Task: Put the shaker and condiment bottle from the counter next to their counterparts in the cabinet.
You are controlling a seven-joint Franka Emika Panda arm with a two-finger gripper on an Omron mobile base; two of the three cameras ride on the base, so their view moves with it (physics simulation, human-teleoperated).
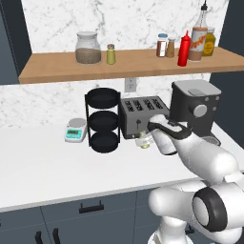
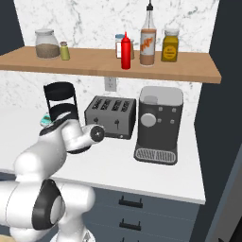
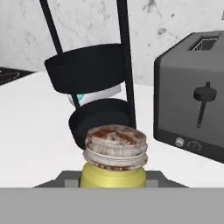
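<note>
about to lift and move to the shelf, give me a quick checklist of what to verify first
1. Gripper shut on the shaker: ok.
2. Shaker upright in the grip: ok.
3. Toaster close beside the shaker, sideways swing risky: not ok.
4. Black tiered stand just beyond, lift straight up: ok.
5. Free spot on the shelf beside the matching shaker: ok.
6. Firmness of the hold: cannot tell.
</note>
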